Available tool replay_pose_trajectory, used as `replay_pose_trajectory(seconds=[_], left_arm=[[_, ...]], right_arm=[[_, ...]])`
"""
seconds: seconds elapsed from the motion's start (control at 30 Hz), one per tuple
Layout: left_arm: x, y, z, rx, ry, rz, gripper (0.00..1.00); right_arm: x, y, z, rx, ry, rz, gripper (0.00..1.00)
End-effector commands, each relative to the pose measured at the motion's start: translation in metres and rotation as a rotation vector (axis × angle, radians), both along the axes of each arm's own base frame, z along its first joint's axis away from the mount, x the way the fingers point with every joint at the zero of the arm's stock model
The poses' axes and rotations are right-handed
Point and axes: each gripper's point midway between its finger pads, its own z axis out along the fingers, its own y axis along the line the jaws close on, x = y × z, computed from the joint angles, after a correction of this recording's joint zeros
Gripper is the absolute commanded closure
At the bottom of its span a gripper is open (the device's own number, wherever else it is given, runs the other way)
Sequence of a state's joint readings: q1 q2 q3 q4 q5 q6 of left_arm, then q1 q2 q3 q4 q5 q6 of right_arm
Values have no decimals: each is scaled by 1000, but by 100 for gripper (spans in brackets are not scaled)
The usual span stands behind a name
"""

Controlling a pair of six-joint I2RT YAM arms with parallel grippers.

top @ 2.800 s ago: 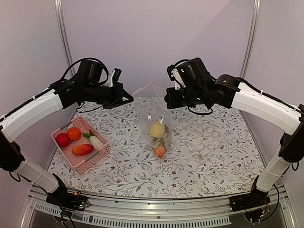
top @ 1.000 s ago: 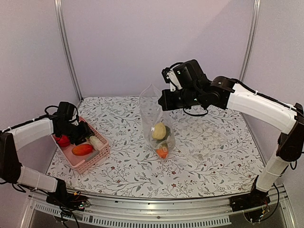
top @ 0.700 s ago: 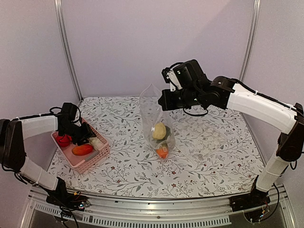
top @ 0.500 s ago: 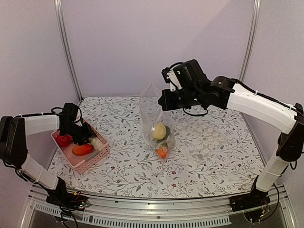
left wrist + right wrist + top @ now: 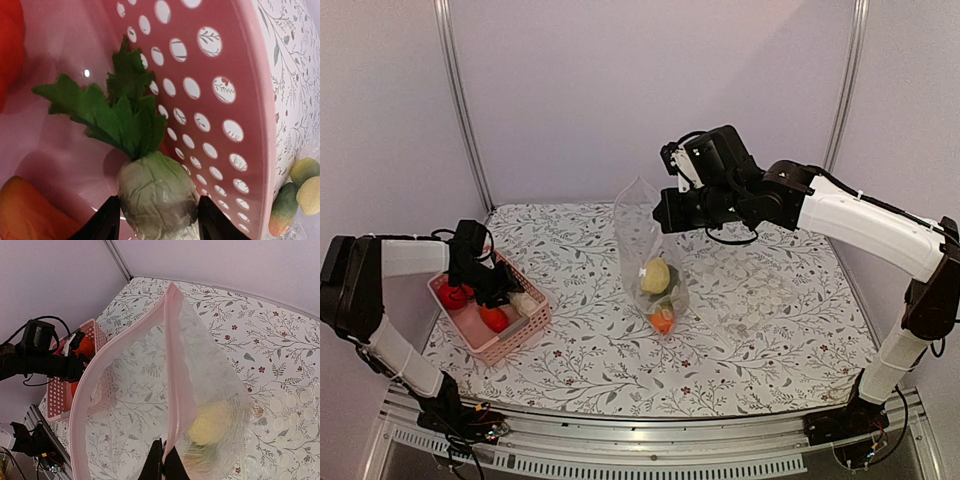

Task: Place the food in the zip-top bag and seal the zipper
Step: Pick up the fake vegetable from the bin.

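Note:
My left gripper (image 5: pixel 506 290) is down in the pink basket (image 5: pixel 512 345). Its fingers stand open on both sides of the white radish (image 5: pixel 155 195), whose green leaves point away. A red fruit (image 5: pixel 453 295) and an orange-red piece (image 5: pixel 495 319) lie beside it. The zip-top bag (image 5: pixel 648 245) hangs upright at mid-table, with a yellow piece (image 5: pixel 655 275) and an orange one (image 5: pixel 662 320) at its bottom. My right gripper (image 5: pixel 164 462) is shut on the zipper (image 5: pixel 172 365) at one end. The bag's mouth gapes open toward the left.
The basket's perforated wall (image 5: pixel 240 90) stands close on the right of the left fingers. Flowered cloth (image 5: pixel 760 330) covers the table. Metal posts (image 5: pixel 457 100) rise at the back corners, and the table's front rail (image 5: pixel 650 425) runs along the near edge.
The left arm has come down from beside the bag into the basket and opened round the radish. The orange-red piece has shifted. The right arm moved slightly left and the bag slightly right, then held still.

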State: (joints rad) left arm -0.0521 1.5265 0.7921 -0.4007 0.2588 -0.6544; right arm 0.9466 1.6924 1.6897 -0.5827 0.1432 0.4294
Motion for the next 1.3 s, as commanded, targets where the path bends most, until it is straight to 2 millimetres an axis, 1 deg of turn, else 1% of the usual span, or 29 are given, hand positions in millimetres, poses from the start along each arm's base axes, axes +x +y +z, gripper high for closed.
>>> replay_pose_trajectory(seconds=[0.0, 0.13, 0.27, 0.43, 0.63, 0.73, 0.8, 0.9, 1.07, 1.17, 1.27], left_arm=[[2, 4, -6, 6, 10, -4, 47], [2, 3, -12, 2, 26, -3, 47], [1, 3, -12, 1, 26, -3, 49], [0, 6, -4, 18, -5, 3, 59], [-3, 13, 8, 53, -41, 19, 62], [-4, 17, 20, 72, -78, 34, 63], [-5, 19, 33, 77, -122, 47, 63], [-9, 22, 60, 82, -224, 63, 63], [-23, 23, 105, 76, -383, 69, 63], [-30, 16, 141, 52, -494, 33, 63], [-35, 0, 188, 4, -629, -44, 63]], right_arm=[[5, 5, 2, 11, -7, 1, 100], [4, 5, 2, 12, -6, 1, 100], [4, 4, 2, 12, -5, 1, 100], [4, 5, 1, 11, -4, 1, 100], [4, 4, 2, 14, -5, 0, 100], [4, 5, 2, 16, -5, 1, 100], [4, 4, 3, 17, -5, 0, 100], [4, 4, 3, 18, -6, 0, 100], [4, 4, 5, 23, -7, -1, 100], [3, 5, 7, 30, -8, 6, 100], [1, 7, 8, 38, -6, 16, 100]])
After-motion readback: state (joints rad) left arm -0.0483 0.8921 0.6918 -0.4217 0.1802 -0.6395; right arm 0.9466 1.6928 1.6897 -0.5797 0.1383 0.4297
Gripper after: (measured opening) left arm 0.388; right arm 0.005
